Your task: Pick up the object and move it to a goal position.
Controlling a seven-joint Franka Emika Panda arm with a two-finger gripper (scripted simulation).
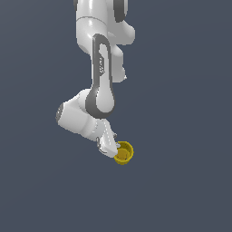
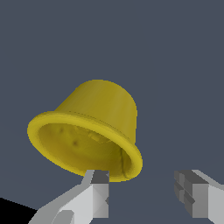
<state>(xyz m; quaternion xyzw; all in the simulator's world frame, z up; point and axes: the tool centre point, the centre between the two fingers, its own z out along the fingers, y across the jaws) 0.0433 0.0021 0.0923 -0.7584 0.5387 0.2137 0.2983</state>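
Yellow cup point(image 1: 123, 153), small and round, with tapered body and thick flared rim; stands upright, open mouth turned up and closed base down; mottled inner wall visible in the wrist view point(image 2: 87, 135); sits low in the exterior view, a little right of centre, against plain dark blue-grey ground; no counter edge or other surface detail discernible. Just beside it, on the exterior view's left, the fingers point(image 1: 113, 148) of the white arm point(image 1: 102, 77), angled down toward the rim; touching or merely overlapping the rim there, cannot tell. In the wrist view, fingers point(image 2: 146, 192) parted wide, one grey-padded fingertip point(image 2: 99, 177) directly against the lower edge of the rim, the other fingertip point(image 2: 186, 188) well off to the side with bare ground between; cup outside the gap rather than between the pads; nothing gripped. Above, arm's white links with dark grey joint bands rising to the top of the exterior view.
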